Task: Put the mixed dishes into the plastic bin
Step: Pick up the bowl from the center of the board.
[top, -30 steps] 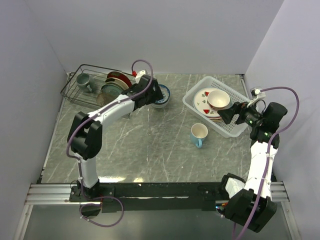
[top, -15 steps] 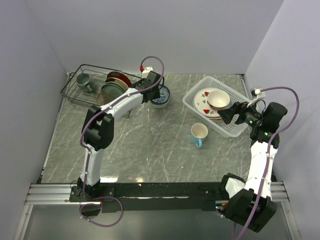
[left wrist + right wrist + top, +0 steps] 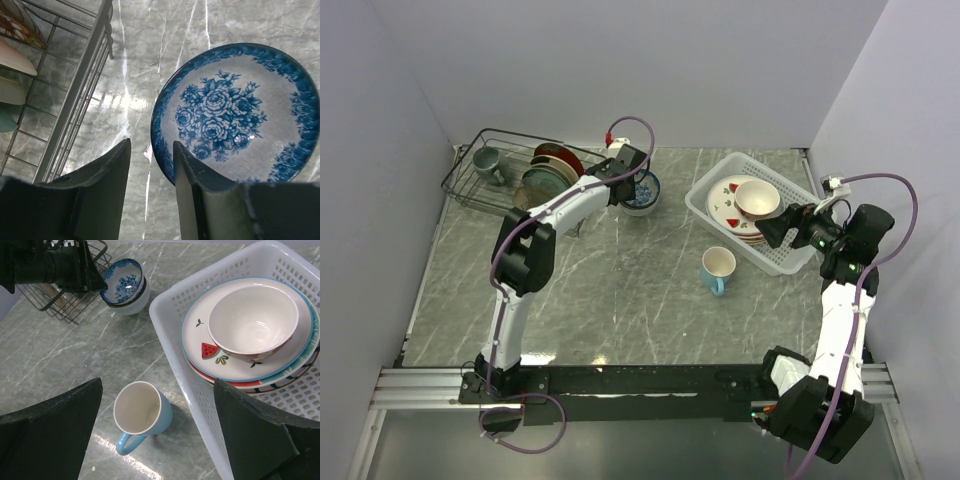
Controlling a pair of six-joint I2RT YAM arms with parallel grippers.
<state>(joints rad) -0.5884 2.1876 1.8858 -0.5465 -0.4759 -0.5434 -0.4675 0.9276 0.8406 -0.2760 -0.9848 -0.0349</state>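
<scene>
The blue-patterned bowl [image 3: 643,190] [image 3: 235,115] [image 3: 122,280] sits on top of another pale bowl [image 3: 131,304] by the wire rack. My left gripper [image 3: 631,184] [image 3: 151,145] straddles its near rim, one finger inside and one outside, with a narrow gap still showing. The plastic bin [image 3: 775,260] [image 3: 170,340] holds stacked plates [image 3: 728,208] and a cream bowl [image 3: 757,197] [image 3: 252,320]. A light blue mug [image 3: 718,268] [image 3: 142,410] stands on the table just left of the bin. My right gripper [image 3: 775,228] [image 3: 158,385] hovers wide open above the bin, holding nothing.
A black wire rack [image 3: 480,185] [image 3: 85,85] at the back left holds a grey-green mug [image 3: 486,160] and upright plates [image 3: 550,170], close beside the left gripper. Walls enclose the table on three sides.
My left arm has reached further over the blue-patterned bowl and its jaws have narrowed round the rim. The right arm has stayed still.
</scene>
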